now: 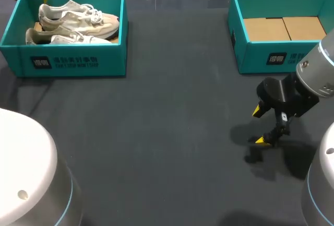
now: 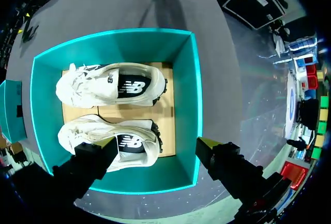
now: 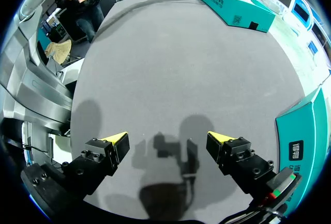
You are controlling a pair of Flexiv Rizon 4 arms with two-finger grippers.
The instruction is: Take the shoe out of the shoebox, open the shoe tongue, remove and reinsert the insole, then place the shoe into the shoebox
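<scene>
**Your camera setup**

Your head camera looks down from behind across the whole table (image 1: 172,132). Your left wrist camera looks straight down, close, on the shoebox (image 2: 192,105) under the left gripper (image 2: 156,144). Your right wrist camera faces table close under the right gripper (image 3: 168,138), with that shoebox far ahead.

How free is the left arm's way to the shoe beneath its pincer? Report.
Probably free: the left pincer hangs open above the lidless box, and nothing covers the shoe. One finger sits past the box's wall, so it may need shifting inward.
</scene>
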